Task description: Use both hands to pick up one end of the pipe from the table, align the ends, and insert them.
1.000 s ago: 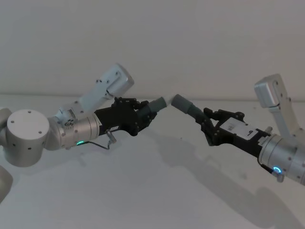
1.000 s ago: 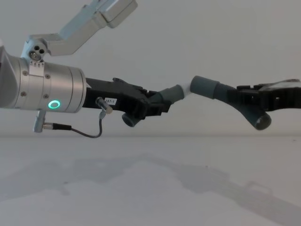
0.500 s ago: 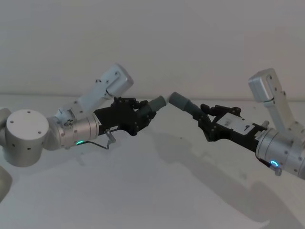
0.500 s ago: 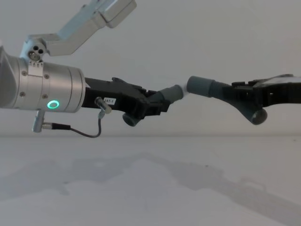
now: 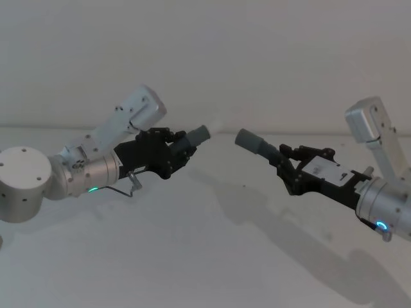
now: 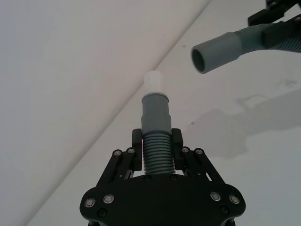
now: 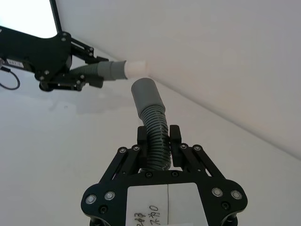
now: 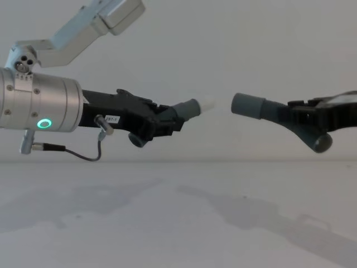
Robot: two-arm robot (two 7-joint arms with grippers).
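My left gripper (image 5: 182,146) (image 8: 170,120) is shut on the ribbed part of the thinner pipe piece (image 6: 155,149), held above the table (image 5: 192,256). Its smooth grey end (image 5: 200,134) (image 8: 190,108) carries a white tip (image 6: 153,80) and points right. My right gripper (image 5: 284,160) (image 7: 158,140) is shut on the thicker pipe piece (image 7: 155,132), also in the air. That piece's open end (image 5: 248,140) (image 8: 248,105) points left at the white tip (image 8: 208,104). A clear gap separates the two ends, which face each other at about the same height.
A plain pale wall stands behind the table's far edge (image 5: 302,131). Arm shadows (image 5: 270,218) lie on the white surface below.
The two ends were almost touching. My left arm has drawn back to the left and the right end has shifted slightly right, opening a gap between them.
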